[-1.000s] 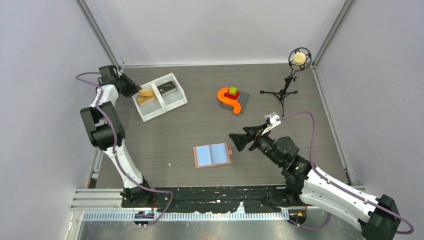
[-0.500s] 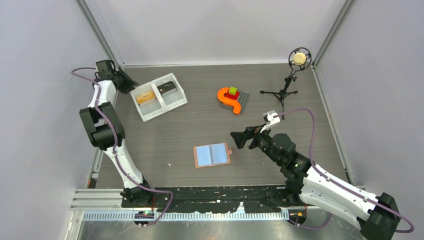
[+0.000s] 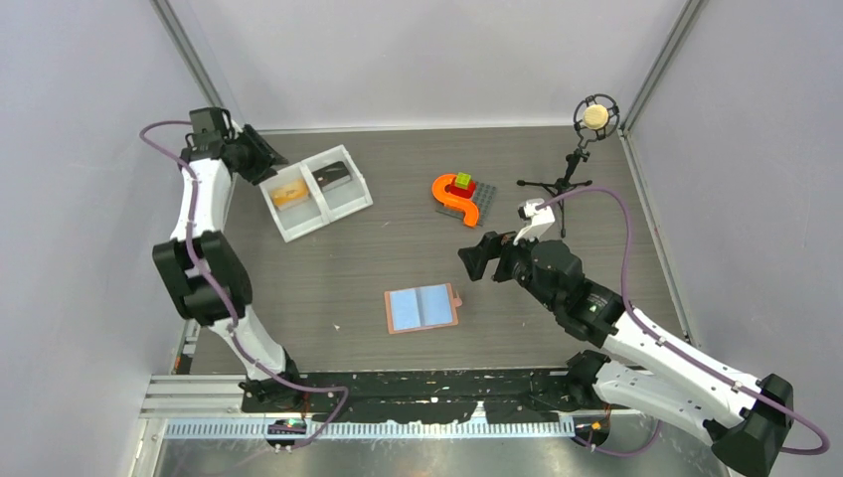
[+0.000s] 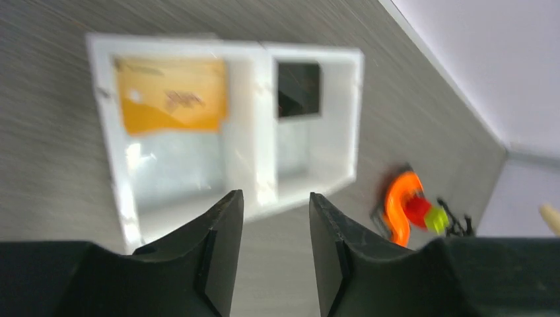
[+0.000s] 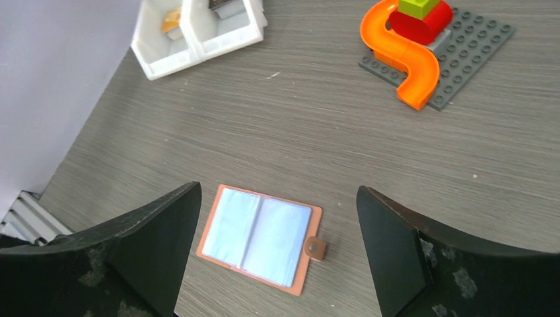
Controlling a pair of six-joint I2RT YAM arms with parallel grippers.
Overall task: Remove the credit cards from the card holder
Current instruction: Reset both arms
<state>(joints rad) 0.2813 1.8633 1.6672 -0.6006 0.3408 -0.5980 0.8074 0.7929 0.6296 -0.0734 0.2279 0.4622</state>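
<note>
Backed off the white tray with left gripper parted, empty — orange card and dark card left in separate compartments. Card holder open mid-table below wide-spread right gripper — pockets seemingly emptied.

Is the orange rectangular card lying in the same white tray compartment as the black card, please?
No, the orange rectangular card and the black card lie in separate compartments.

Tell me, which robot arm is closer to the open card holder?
Right. The right arm ends just beside the card holder; the left arm is far away at the white tray.
</note>
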